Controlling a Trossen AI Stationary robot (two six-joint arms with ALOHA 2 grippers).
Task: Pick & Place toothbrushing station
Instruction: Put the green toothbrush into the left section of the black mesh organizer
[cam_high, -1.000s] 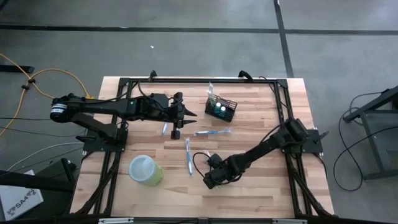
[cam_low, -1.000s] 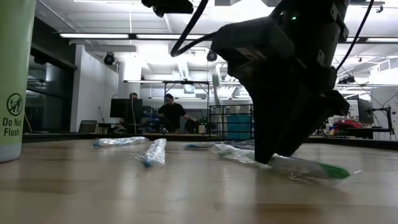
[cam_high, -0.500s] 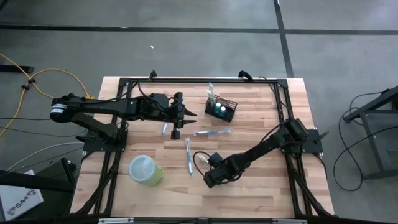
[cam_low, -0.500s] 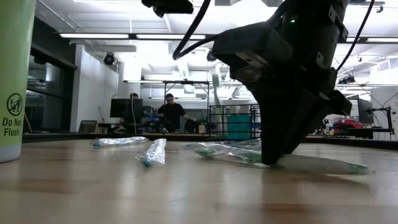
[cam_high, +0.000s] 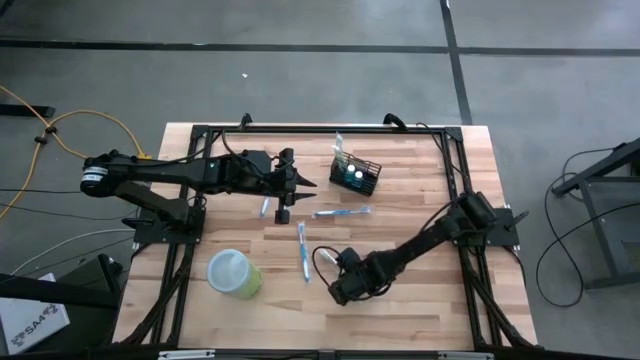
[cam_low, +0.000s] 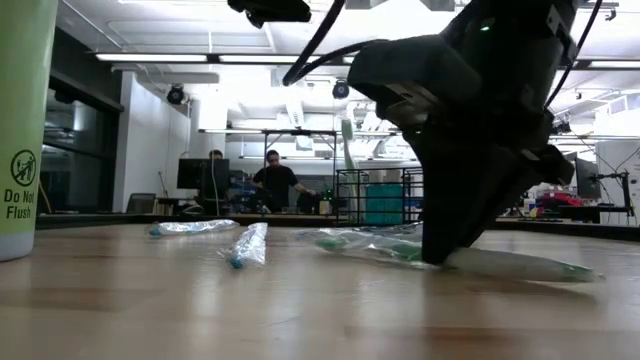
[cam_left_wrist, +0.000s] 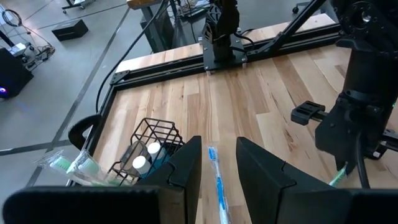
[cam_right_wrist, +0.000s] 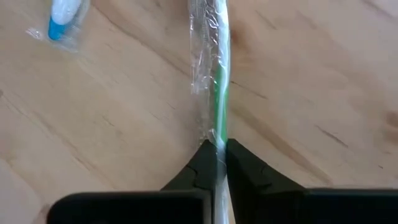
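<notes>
The toothbrushing station, a small black wire basket (cam_high: 356, 174) (cam_left_wrist: 148, 151), stands on the table's far middle with toothbrushes sticking up in it. My right gripper (cam_high: 337, 293) (cam_right_wrist: 220, 144) is down at the table near its front middle, shut on a green toothbrush in a clear wrapper (cam_right_wrist: 216, 74) (cam_low: 500, 264). My left gripper (cam_high: 298, 185) (cam_left_wrist: 217, 142) hangs open above the table, left of the basket, touching nothing. A blue toothbrush (cam_left_wrist: 217, 182) lies on the table below its fingers. My right gripper pinches the wrapped green toothbrush (cam_right_wrist: 218, 127) between its two fingertips, partway along the handle, wrapper and all. The fingers (cam_right_wrist: 203, 163) come steeply from above and stand on either side of the handle. The toothbrush lies flat on the table (cam_low: 540, 268).
A light-green cup (cam_high: 234, 272) (cam_low: 22, 120) stands near the front left. More wrapped blue toothbrushes lie mid-table (cam_high: 302, 250) (cam_high: 343, 212) (cam_high: 266, 206). A black frame (cam_high: 300, 130) runs around the table's edges. People sit in the room beyond (cam_low: 272, 182).
My right gripper has shut on the wrapped green toothbrush while staying at the same spot. The toothbrush has slid and turned a little on the table, so that more of it shows on both sides of the fingers.
</notes>
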